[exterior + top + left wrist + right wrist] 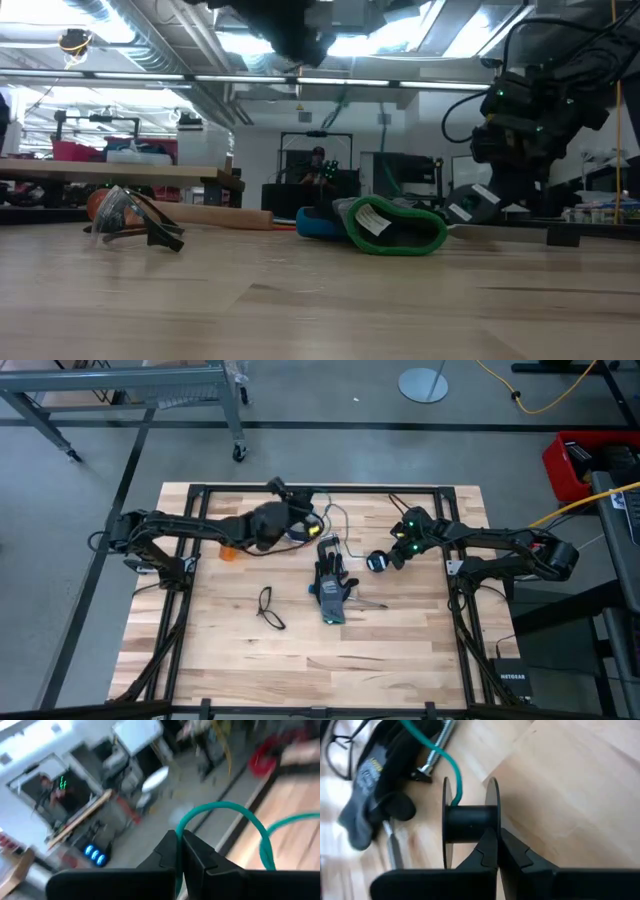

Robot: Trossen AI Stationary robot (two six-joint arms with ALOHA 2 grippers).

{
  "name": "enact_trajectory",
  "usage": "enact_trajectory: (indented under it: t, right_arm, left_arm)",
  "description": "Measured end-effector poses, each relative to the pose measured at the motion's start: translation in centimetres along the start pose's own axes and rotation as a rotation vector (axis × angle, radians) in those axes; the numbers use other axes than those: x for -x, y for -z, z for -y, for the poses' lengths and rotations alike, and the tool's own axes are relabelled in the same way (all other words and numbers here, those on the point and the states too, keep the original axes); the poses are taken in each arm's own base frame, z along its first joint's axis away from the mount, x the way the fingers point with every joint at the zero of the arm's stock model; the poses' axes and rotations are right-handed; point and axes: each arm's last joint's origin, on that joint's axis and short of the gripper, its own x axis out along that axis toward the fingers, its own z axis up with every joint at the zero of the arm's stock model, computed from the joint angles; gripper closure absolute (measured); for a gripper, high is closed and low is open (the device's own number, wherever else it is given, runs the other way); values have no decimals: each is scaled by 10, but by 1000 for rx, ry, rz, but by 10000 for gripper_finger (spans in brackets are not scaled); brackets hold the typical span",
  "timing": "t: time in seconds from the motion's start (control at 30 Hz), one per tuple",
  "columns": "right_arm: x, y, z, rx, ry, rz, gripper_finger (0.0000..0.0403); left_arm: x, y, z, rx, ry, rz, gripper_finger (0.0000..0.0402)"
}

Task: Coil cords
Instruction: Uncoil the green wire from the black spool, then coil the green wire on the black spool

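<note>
A small black spool (470,822) has a thin teal cord (454,767) running off its core. My right gripper (497,837) is shut on the spool right of the table's middle; both also show in the high view (377,561) and the low view (465,205). My left gripper (179,837) is shut on the same teal cord (220,807). It is held high over the table's far middle (300,512). The cord's run between the two grippers shows in the high view. My left gripper pinches the teal cord (176,827) between its two shut fingers. The cord arches in a slack loop beyond the fingertips, clear of the table. My right gripper pinches the rim of one spool flange (493,820) between its fingertips. The spool's axis lies across the fingers; whether it is clear of the table I cannot tell.
A black work glove with a green cuff (330,585) lies at the table's middle, a metal tool (437,750) beside it. A thin dark loop (268,607), like safety glasses in the low view (130,222), lies nearer left. An orange thing (230,552) lies under the left arm.
</note>
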Motion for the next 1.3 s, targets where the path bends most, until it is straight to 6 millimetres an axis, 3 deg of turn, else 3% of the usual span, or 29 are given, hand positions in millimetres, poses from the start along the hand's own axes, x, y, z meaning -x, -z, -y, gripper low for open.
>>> enact_trajectory:
  t: [0.23, 0.43, 0.67, 1.03, 1.3]
  right_arm:
    - [0, 0, 1, -6, 22, 2, 401]
    - [0, 0, 1, -7, 23, 0, 401]
    - [0, 1, 1, 2, 19, -3, 401]
    - [0, 1, 1, 3, 29, -1, 401]
    - [0, 1, 2, 29, 41, 1, 401]
  left_arm:
    - [-7, -21, -20, 158, 0, 252, 400]
    - [-16, -21, -32, 223, 25, 322, 401]
    - [-17, -18, -29, 158, 26, 282, 382]
    - [-11, -14, -38, -126, -366, -33, 310]
    - [2, -14, -30, -107, -460, -161, 269]
